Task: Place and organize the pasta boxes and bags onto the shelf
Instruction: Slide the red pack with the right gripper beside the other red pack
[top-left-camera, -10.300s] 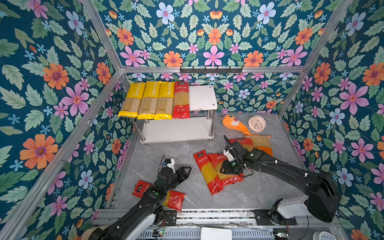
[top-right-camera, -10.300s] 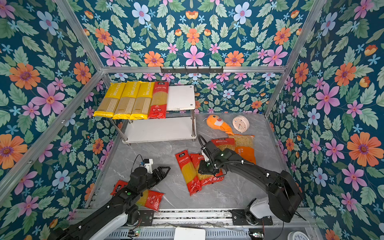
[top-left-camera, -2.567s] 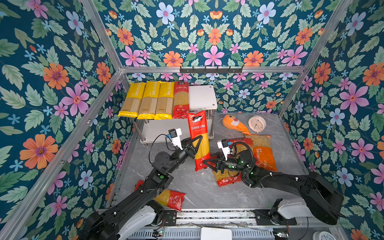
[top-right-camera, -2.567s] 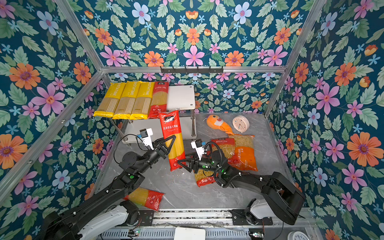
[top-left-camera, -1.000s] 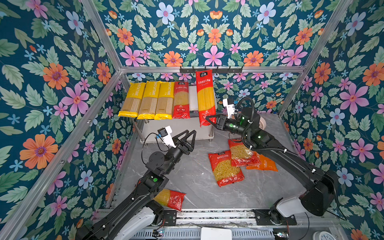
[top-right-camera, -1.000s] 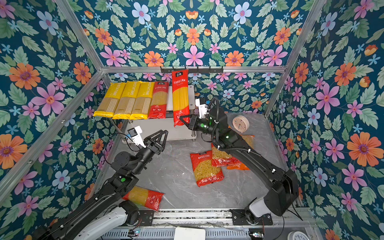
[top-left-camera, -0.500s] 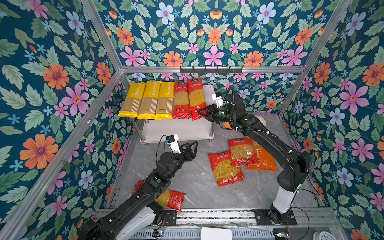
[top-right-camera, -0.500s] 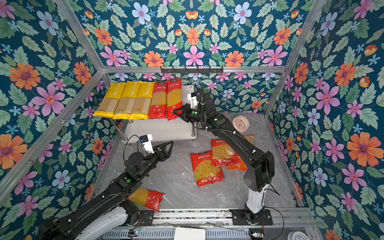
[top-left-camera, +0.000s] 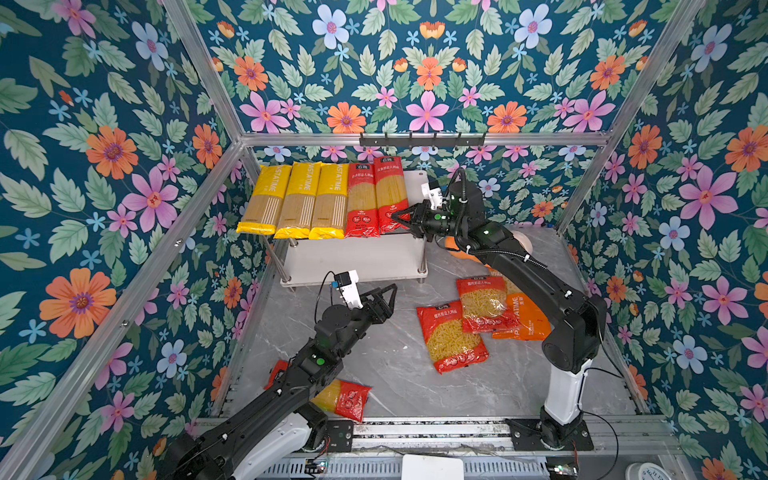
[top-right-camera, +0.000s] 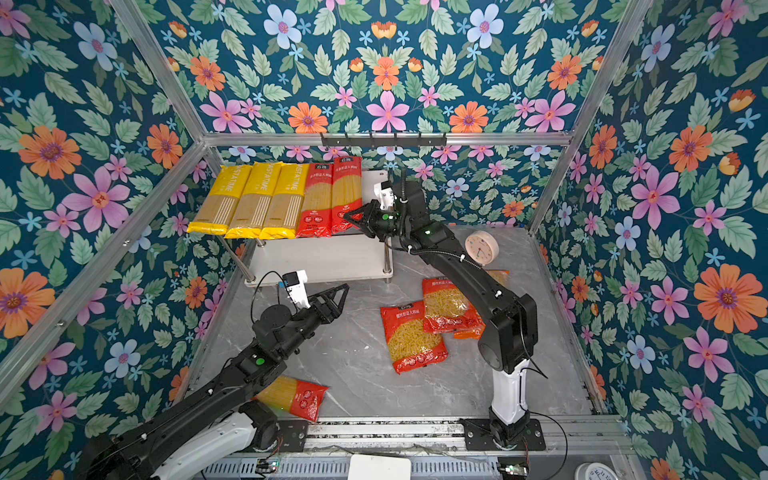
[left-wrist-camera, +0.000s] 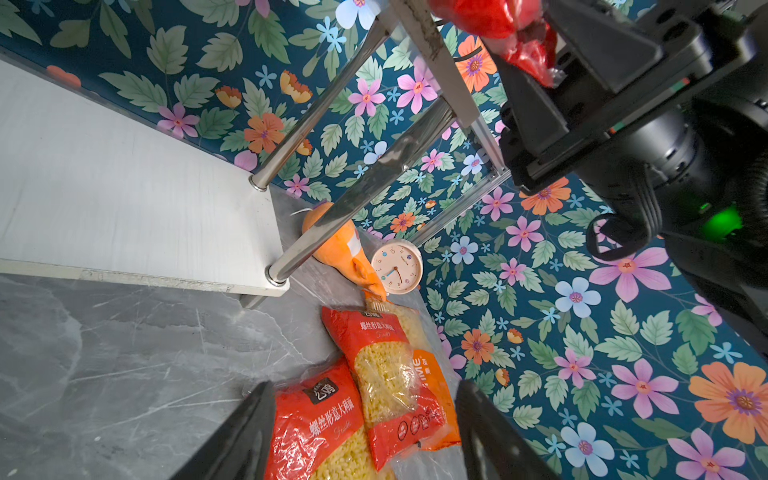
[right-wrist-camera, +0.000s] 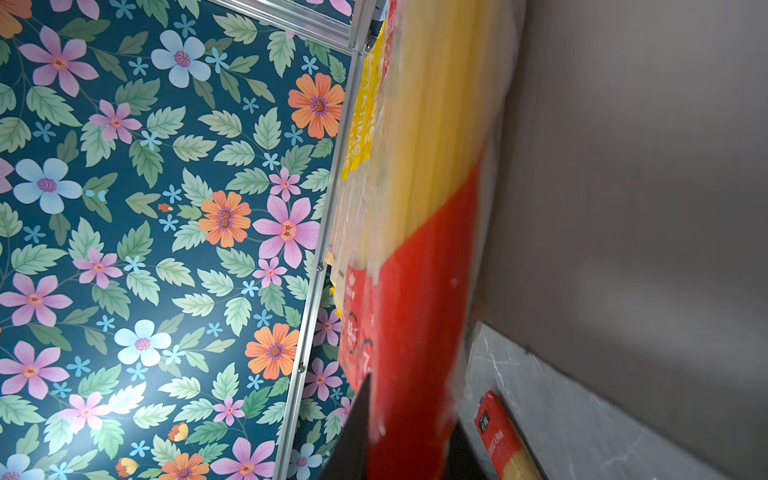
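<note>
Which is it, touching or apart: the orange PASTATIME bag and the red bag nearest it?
Touching. In a top view the red bag lies partly on the orange PASTATIME bag, covering part of it; the left wrist view agrees.

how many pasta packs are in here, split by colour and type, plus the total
yellow spaghetti packs: 3
red spaghetti packs: 3
red short-pasta bags: 2
orange bag: 1
total: 9

Lab test cell: aluminium frame (top-left-camera: 299, 139), floral backdrop walls (top-left-camera: 415, 62).
</note>
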